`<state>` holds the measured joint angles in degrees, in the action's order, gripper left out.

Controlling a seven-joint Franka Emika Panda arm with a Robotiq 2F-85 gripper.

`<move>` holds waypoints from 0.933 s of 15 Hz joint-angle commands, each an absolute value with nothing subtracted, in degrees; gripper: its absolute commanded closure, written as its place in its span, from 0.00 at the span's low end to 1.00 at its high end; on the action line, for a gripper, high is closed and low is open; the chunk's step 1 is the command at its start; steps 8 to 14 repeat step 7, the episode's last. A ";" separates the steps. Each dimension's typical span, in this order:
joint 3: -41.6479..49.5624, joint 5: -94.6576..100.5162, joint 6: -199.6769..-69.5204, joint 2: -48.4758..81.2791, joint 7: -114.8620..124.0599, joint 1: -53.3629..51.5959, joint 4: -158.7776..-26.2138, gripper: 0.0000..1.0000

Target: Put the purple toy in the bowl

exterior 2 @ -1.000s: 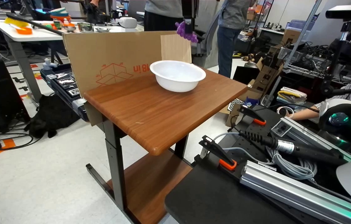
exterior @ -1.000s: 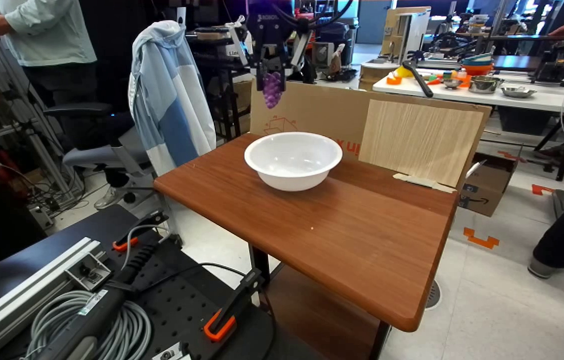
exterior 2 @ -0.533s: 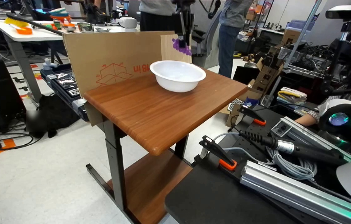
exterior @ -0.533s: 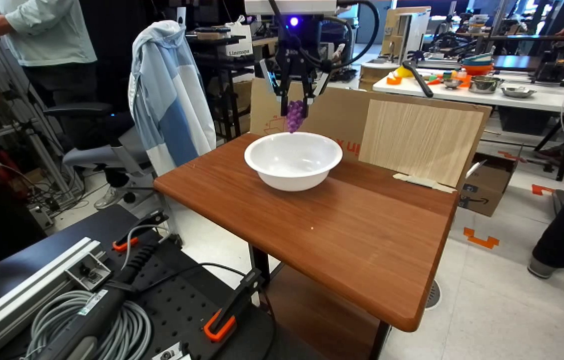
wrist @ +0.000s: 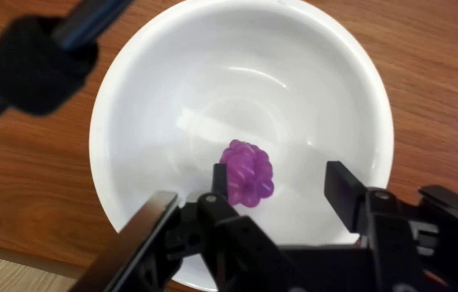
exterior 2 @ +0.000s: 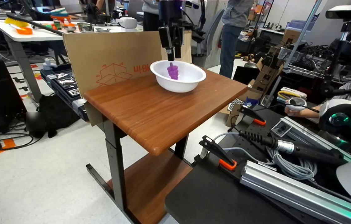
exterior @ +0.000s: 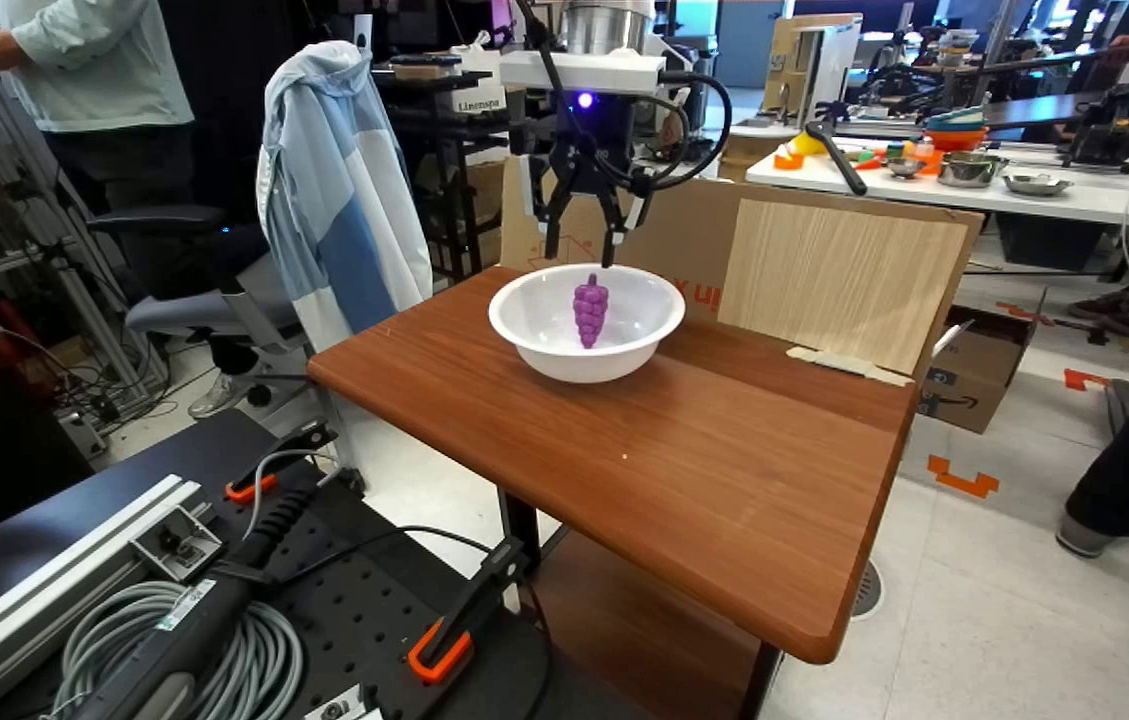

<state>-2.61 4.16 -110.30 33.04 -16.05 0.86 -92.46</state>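
Observation:
The white bowl [exterior: 584, 368] stands on the brown table in both exterior views [exterior 2: 178, 87]. The purple toy [exterior: 590, 312], shaped like a bunch of grapes, shows upright inside the bowl's rim in both exterior views [exterior 2: 173, 71]. I cannot tell if it touches the bottom. My gripper [exterior: 580, 256] is open above the bowl, with its fingers apart and a gap above the toy; it also shows in an exterior view [exterior 2: 174, 58]. In the wrist view, the gripper [wrist: 277, 170] has nothing between its fingers, and one fingertip partly covers the toy [wrist: 250, 172] over the bowl [wrist: 253, 81].
The brown table [exterior: 704, 480] carries the bowl near its far side. A cardboard panel [exterior: 664, 215] and a light wood board [exterior: 834, 280] stand up along the table's edge. A black bench with clamps and a coiled cable [exterior: 179, 640] is in the foreground.
The gripper came down over the bowl with the toy held, then opened. The toy has left the fingers and dropped to within the bowl's rim. The bowl has not moved.

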 commanded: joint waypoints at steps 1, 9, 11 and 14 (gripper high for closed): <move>-5.16 1.31 -105.35 25.67 -19.18 1.20 -95.88 0.05; -5.81 0.55 -102.96 22.19 -19.28 -0.03 -95.61 0.00; -5.81 0.55 -102.96 22.19 -19.28 -0.03 -95.61 0.00; -5.81 0.55 -102.96 22.19 -19.28 -0.03 -95.61 0.00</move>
